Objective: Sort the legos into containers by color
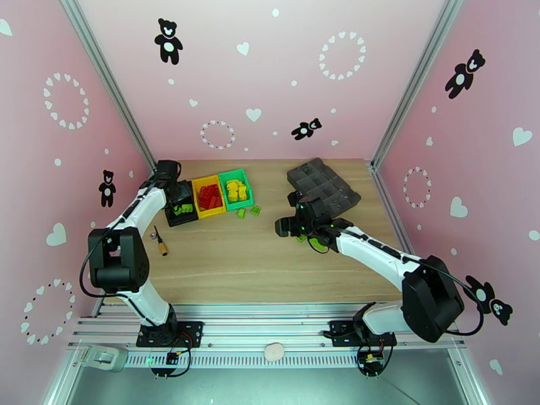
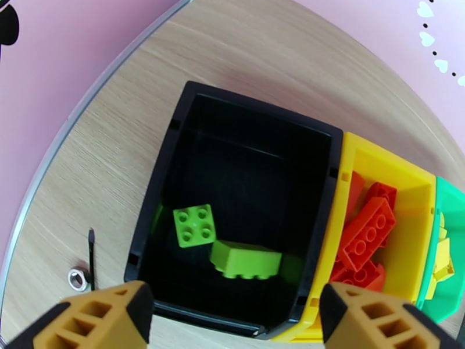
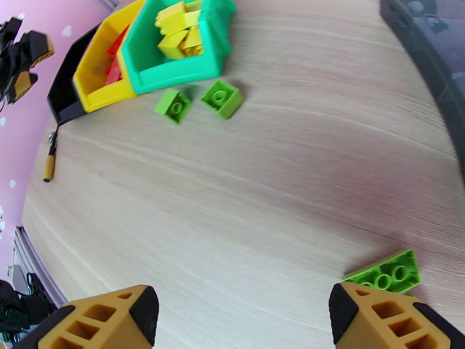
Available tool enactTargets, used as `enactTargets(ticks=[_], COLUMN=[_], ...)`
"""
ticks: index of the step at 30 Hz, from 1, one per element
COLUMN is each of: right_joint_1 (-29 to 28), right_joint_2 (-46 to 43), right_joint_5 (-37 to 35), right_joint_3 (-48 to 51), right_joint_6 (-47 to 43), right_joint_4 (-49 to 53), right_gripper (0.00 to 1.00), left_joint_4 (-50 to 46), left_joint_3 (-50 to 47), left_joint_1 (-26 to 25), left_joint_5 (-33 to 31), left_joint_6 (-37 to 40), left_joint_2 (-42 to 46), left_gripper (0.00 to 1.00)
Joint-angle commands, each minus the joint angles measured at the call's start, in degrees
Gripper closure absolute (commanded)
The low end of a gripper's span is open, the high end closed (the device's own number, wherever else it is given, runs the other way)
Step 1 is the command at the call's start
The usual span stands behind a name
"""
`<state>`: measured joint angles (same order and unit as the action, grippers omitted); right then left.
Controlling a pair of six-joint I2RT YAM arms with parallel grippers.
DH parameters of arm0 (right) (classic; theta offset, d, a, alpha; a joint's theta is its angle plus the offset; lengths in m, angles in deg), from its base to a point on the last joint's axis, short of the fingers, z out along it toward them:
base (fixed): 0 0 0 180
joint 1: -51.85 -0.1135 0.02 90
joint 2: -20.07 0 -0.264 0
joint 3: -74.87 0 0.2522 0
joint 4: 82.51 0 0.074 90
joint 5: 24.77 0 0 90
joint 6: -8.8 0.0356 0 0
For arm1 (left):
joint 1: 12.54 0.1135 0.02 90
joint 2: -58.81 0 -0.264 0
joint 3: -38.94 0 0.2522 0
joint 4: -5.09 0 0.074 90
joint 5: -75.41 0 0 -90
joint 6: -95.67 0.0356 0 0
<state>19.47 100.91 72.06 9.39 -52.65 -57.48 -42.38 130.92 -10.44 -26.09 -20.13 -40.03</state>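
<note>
My right gripper [image 3: 244, 318] hangs open and empty over the table [image 3: 261, 187]. The loose green brick [image 3: 385, 273] lies just beside one finger, not between the jaws, so descending straight I'd likely clip or skid it. My left gripper [image 2: 235, 315] gapes empty above the black bin [image 2: 261, 109], which holds two binned green bricks [image 2: 195, 226].

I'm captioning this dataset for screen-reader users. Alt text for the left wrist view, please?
The open left end effector hovers above a black bin holding two green legos. Beside it sit a yellow bin of red legos and the edge of a green bin with yellow legos, on a wooden table.
</note>
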Motion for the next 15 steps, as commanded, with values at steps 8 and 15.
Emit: enactTargets(ticks=[8, 15], right_joint_1=[4.1, 7.6], right_joint_2=[3.3, 6.2], right_joint_5=[-6.4, -7.4], right_joint_3=[-0.1, 0.1], right_joint_6=[3.1, 3.5], right_joint_4=[3.8, 3.4], right_gripper=[0.27, 0.18], left_joint_4=[3.8, 7.3], left_joint_3=[-9.2, -15.6], left_joint_1=[-9.3, -23.5], left_joint_5=[2.4, 1.0], left_joint_6=[-1.2, -4.2], left_joint_2=[9.6, 11.5], left_gripper=[0.16, 0.13])
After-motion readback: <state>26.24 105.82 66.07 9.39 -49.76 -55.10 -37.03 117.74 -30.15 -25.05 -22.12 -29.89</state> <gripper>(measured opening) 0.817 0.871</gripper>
